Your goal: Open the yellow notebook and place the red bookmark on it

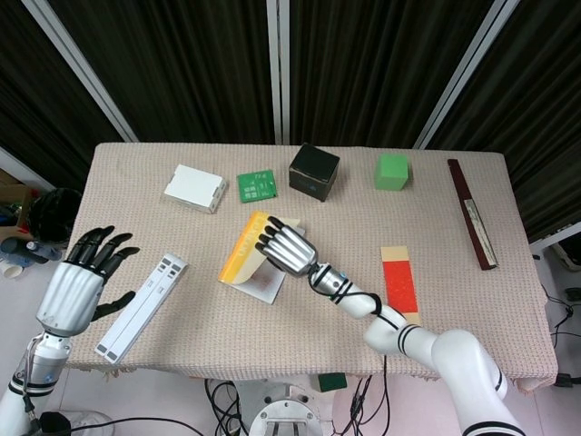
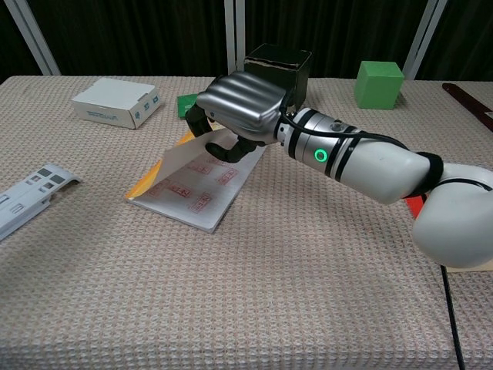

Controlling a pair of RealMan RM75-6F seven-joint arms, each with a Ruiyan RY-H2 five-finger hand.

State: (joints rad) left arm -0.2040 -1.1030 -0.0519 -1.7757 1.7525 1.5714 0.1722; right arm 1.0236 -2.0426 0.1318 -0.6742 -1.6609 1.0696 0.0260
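The yellow notebook [image 1: 247,263] lies mid-table, its cover raised at a tilt. In the chest view the inner page [image 2: 196,191] with red printed boxes shows under the lifted cover. My right hand [image 1: 286,247] [image 2: 239,114] grips the cover's free edge, fingers curled over it and thumb beneath. The red bookmark [image 1: 398,282], red with a beige top end, lies flat on the cloth to the right of the notebook, apart from it. My left hand [image 1: 82,283] hovers at the table's left edge, fingers spread, holding nothing; the chest view does not show it.
Along the back stand a white box [image 1: 194,187], a green card [image 1: 257,185], a black box [image 1: 314,171] and a green cube [image 1: 392,171]. A long dark bar [image 1: 471,213] lies at the right edge. A white strip-shaped device [image 1: 142,306] lies front left.
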